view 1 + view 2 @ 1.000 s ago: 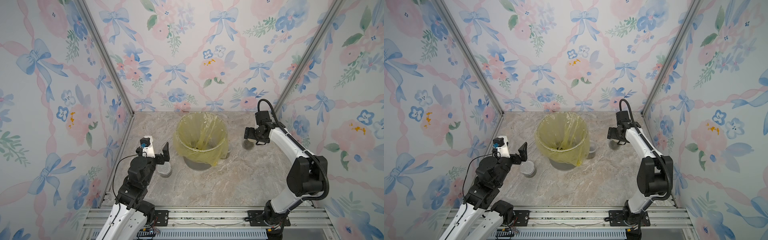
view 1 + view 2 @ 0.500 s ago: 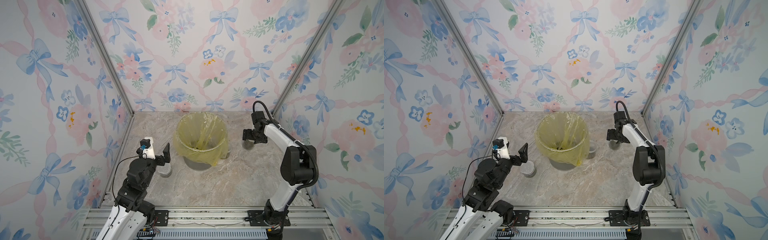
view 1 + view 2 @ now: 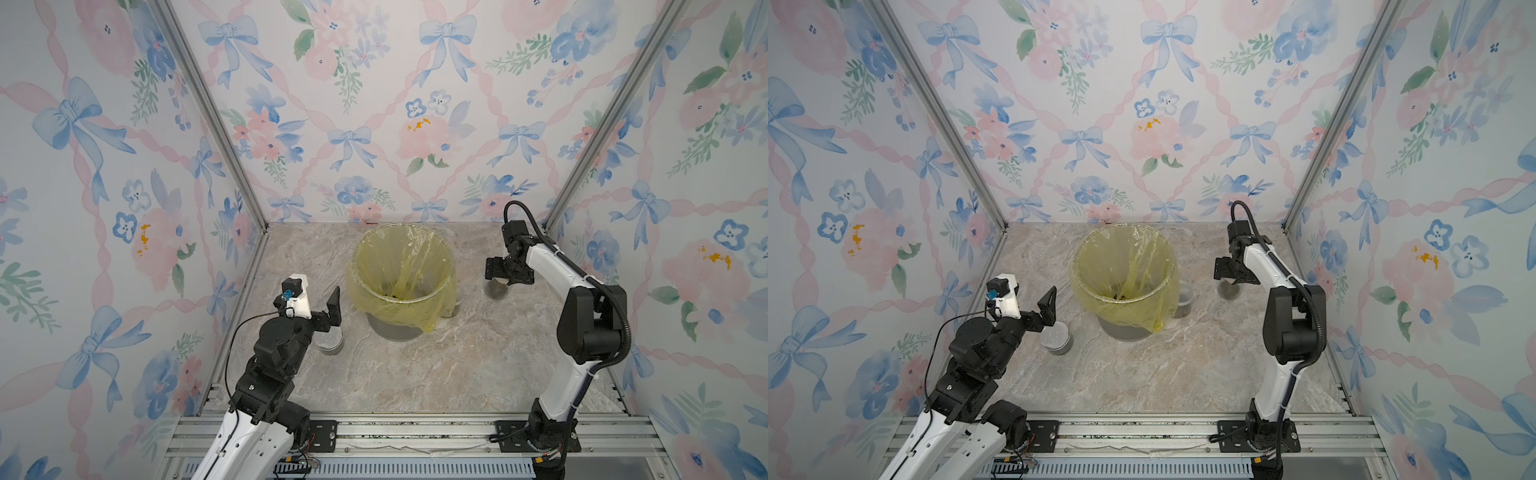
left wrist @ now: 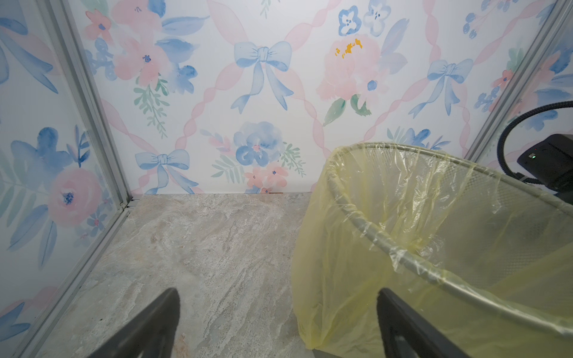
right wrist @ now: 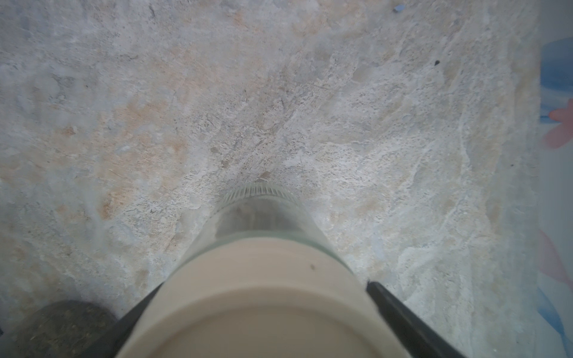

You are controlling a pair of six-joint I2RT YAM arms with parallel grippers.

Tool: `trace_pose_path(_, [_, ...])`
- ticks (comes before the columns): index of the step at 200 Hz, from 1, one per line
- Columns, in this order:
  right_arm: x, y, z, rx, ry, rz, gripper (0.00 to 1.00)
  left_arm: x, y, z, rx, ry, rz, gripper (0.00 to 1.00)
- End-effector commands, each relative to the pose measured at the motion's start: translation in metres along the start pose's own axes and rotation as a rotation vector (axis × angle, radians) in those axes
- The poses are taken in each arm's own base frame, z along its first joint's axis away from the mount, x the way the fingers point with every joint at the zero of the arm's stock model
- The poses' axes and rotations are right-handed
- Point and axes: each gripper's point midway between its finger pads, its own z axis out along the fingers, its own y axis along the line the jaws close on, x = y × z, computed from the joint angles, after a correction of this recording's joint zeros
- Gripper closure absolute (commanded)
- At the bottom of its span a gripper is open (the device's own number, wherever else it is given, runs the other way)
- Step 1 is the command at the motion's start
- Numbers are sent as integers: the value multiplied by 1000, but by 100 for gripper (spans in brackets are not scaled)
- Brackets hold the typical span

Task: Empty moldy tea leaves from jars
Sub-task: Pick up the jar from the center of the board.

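Flanking the tan lid (image 5: 257, 279) of a jar (image 5: 263, 214) on the surface (image 5: 279, 93), R fingers (image 5: 403, 325) sit close; can't tell if gripping. L fingers (image 4: 148, 328) wide, empty, near bin (image 4: 341, 263).

My right gripper (image 5: 263, 286) straddles a tan lid (image 5: 260, 313) that fills the lower middle of the frame, with a black finger (image 5: 403, 316) on each side. I cannot tell whether they press it. The lid caps a clear jar (image 5: 263, 217) with a ribbed base, standing on the marble table (image 5: 155, 93). A dark speckled round patch (image 5: 59, 325), blurred, sits in the lower left corner.
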Motion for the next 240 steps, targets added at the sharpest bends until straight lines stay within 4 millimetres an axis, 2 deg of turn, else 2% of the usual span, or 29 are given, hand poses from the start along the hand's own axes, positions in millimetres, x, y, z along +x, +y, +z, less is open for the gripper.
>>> trace_pose_path(1, [2, -2, 5, 11, 35, -10, 8, 2, -3, 0, 16, 1, 18, 2])
trace_pose_path(33, [1, 0, 6, 15, 42, -18, 19, 2, -4, -1, 23, 0, 21, 2])
trace_pose_path(67, [1, -1, 1, 20, 41, -25, 36, 1, -5, -1, 30, 2, 23, 2])
trace_pose_path(89, [0, 1, -10, 14, 24, -29, 43, 0, -11, 0, 61, 12, 31, 2])
trace_pose_path(115, [-3, 2, -34, 3, -18, -8, 53, -14, -13, 0, 60, -5, 25, 2])
trace_pose_path(144, [-12, 4, -71, -45, -66, 24, 57, -32, -26, -2, 131, -51, 10, 2])
trace_pose_path(171, [-18, 7, -117, -101, -117, 29, 62, -63, -45, -8, 232, -134, 32, 2])
trace_pose_path(183, [-19, 7, -140, -127, -149, 29, 63, -77, -60, -13, 314, -172, 75, 2])
trace_pose_path(189, [-18, 7, -152, -139, -162, 27, 63, -77, -70, -14, 371, -178, 112, 2])
trace_pose_path(192, [-18, 7, -158, -146, -171, 26, 63, -90, -77, -20, 404, -212, 139, 2])
trace_pose_path(201, [-18, 8, -169, -166, -179, 20, 63, -98, -93, -26, 492, -243, 213, 2])
trace_pose_path(204, [-17, 7, -183, -178, -205, 21, 63, -99, -99, -27, 525, -249, 235, 2])
trace_pose_path(210, [-15, 7, -196, -194, -223, 17, 63, -106, -108, -34, 581, -274, 272, 2])
trace_pose_path(215, [-14, 7, -206, -204, -237, 13, 63, -104, -116, -28, 617, -261, 291, 2])
trace_pose_path(240, [-5, 8, -254, -255, -307, -9, 63, -126, -134, -26, 706, -295, 324, 2])
